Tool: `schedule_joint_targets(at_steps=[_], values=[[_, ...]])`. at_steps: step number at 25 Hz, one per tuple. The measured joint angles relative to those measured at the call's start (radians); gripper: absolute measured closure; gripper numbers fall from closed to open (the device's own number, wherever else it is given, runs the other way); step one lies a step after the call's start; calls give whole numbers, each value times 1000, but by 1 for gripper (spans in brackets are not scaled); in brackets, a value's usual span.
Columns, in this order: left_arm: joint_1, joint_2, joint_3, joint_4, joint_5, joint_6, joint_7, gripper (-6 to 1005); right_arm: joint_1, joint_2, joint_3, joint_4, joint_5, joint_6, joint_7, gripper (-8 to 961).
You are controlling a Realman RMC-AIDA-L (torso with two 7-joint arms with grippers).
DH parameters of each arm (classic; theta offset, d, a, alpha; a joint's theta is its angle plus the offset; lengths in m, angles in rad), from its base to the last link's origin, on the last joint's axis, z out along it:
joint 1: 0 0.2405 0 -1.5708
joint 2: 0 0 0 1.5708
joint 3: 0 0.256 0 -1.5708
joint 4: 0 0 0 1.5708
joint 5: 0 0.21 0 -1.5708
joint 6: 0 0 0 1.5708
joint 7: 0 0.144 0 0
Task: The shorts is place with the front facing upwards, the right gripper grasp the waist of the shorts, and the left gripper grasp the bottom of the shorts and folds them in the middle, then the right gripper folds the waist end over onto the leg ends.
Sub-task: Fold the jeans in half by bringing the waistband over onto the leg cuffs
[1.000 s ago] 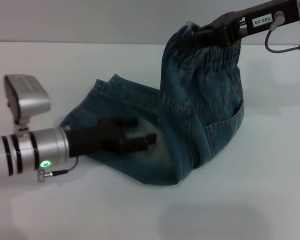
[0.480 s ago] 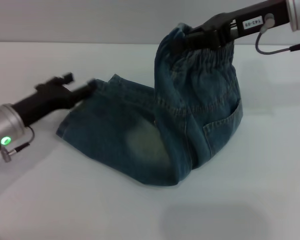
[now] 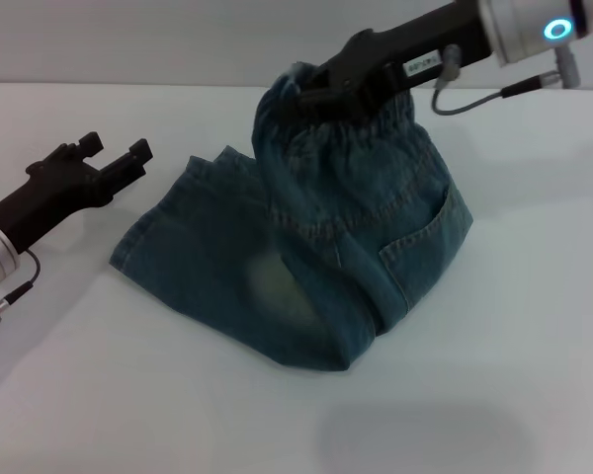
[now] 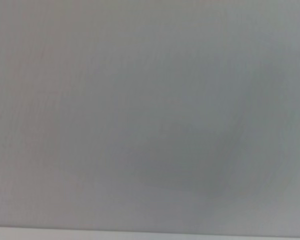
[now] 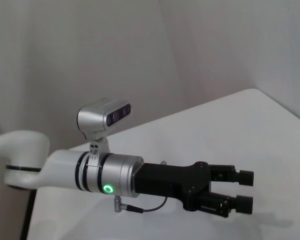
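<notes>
In the head view, blue denim shorts (image 3: 306, 247) lie folded lengthwise on the white table (image 3: 494, 375), their leg ends toward the left. My right gripper (image 3: 311, 87) is shut on the elastic waist and holds it lifted, so the fabric hangs over the middle of the shorts. My left gripper (image 3: 116, 148) hovers open just left of the leg ends, apart from the cloth. The right wrist view shows that same left gripper (image 5: 245, 190) open with nothing in it. The left wrist view shows only a blank grey surface.
A back pocket (image 3: 415, 247) faces up on the hanging part of the shorts. Bare white table surrounds the shorts, and a grey wall (image 3: 178, 39) stands behind the far edge.
My left gripper has drawn back to the left, off the shorts, and stands open. My right gripper has carried the waist leftward.
</notes>
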Motion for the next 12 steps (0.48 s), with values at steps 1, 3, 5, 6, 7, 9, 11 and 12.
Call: schedule_joint_targets(at_steps=[1, 3, 5, 6, 7, 9, 11, 12], values=[[2, -1, 1, 0, 0, 1, 2, 166, 4, 1, -8, 0, 0, 12, -8, 900], [4, -2, 2, -7, -1, 10, 3, 166, 15, 2, -29, 0, -1, 42, -20, 896], [5, -2, 0, -18, -2, 20, 4, 166, 21, 3, -47, 1, -1, 68, -32, 893], [5, -2, -1, -21, -2, 23, 4, 166, 23, 4, -55, 1, -1, 80, -45, 891], [6, -2, -1, -23, -3, 27, 4, 166, 25, 7, -59, 1, 0, 90, -65, 889], [9, -2, -1, -25, -3, 30, 4, 166, 32, 20, -63, 2, 2, 108, -115, 885], [12, -2, -2, -27, -3, 31, 5, 166, 35, 24, -64, 5, 2, 113, -128, 881], [12, -2, -3, -30, -4, 31, 7, 166, 39, 26, -66, 11, 2, 117, -138, 879]])
